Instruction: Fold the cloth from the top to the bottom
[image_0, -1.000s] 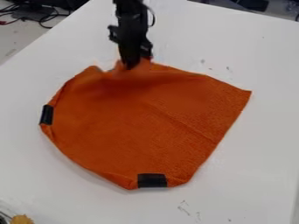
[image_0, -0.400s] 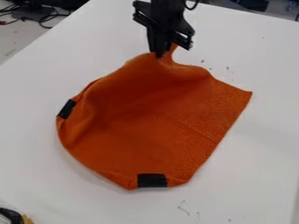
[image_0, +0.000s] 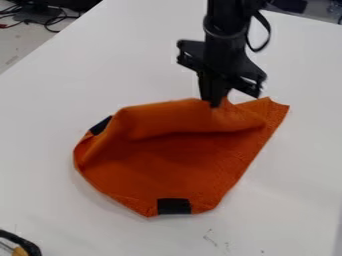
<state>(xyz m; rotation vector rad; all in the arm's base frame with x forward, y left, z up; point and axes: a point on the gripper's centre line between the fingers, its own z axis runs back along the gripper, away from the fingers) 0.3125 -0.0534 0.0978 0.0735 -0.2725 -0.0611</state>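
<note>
The black gripper (image_0: 214, 104) hangs over the upper middle of the work surface, shut on the top edge of the orange cloth (image_0: 163, 165). That edge is lifted and curls over, with a dark shaded fold below it. The cloth's lower part lies flat, and its right corner points up and to the right. One black patch sits at the cloth's bottom edge, and another, partly covered, at its upper left edge.
The white table (image_0: 60, 100) surrounds the cloth. Cables (image_0: 47, 20) lie beyond its edge at the upper left. A black and yellow object (image_0: 20, 246) stands at the lower left corner.
The gripper has moved right and toward the camera, pulling the cloth's top edge along. The left side of the cloth has drawn inward. The black and yellow object at the lower left has shifted.
</note>
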